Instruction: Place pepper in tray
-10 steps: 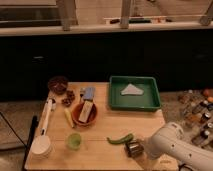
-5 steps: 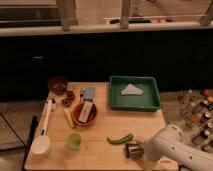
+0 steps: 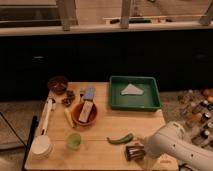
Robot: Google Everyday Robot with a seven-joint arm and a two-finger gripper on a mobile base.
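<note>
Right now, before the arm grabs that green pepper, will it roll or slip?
The pepper is slim and curved, so it probably pivots rather than rolls. Being thin, it is likely light. The pincer sits close beside it, nearer the camera.

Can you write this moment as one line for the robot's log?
slim curved green chili pepper: lying on wooden table | dark green rectangular plastic tray: pepper not in it | hand: close to pepper, at table's front
</note>
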